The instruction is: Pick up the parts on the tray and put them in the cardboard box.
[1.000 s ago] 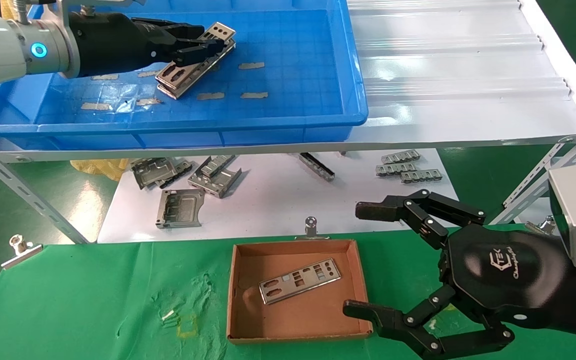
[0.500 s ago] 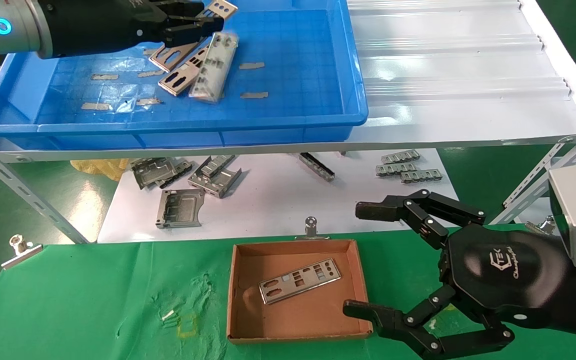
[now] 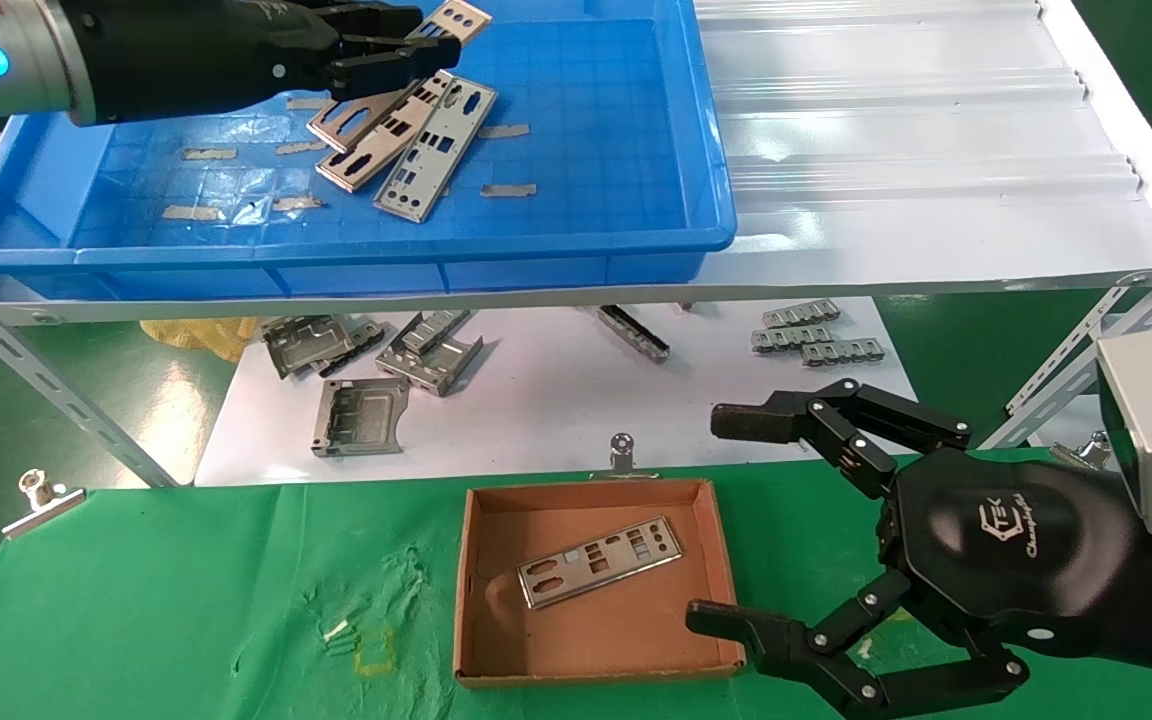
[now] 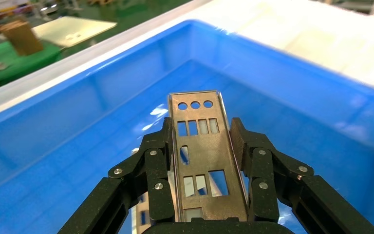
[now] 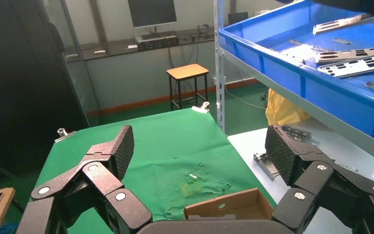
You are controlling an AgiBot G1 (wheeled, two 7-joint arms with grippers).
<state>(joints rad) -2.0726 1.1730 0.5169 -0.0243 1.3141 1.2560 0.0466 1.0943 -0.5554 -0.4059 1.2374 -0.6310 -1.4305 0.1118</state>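
My left gripper [image 3: 391, 55] is shut on a silver plate [image 3: 456, 20] and holds it above the back of the blue tray [image 3: 336, 255]; in the left wrist view the plate [image 4: 202, 161] lies lengthwise between the fingers [image 4: 158, 161]. Two more plates lie crossed on the tray floor, one [image 3: 436, 145] over the other [image 3: 361, 150]. The cardboard box [image 3: 591, 655] sits on the green cloth with one plate [image 3: 601, 560] inside. My right gripper [image 3: 726, 520] is open and empty just right of the box.
Bent grey brackets [image 3: 361, 415] and small slotted strips [image 3: 816, 340] lie on a white sheet under the shelf. A white ribbed panel [image 3: 916, 130] is right of the tray. Metal clips [image 3: 41, 495] hold the green cloth's edge. Shelf struts [image 3: 46, 385] slant on both sides.
My left gripper has kept hold of the top plate and lifted it toward the back of the tray. One plate slid off the stack and now lies crossed over another. The right arm has not moved.
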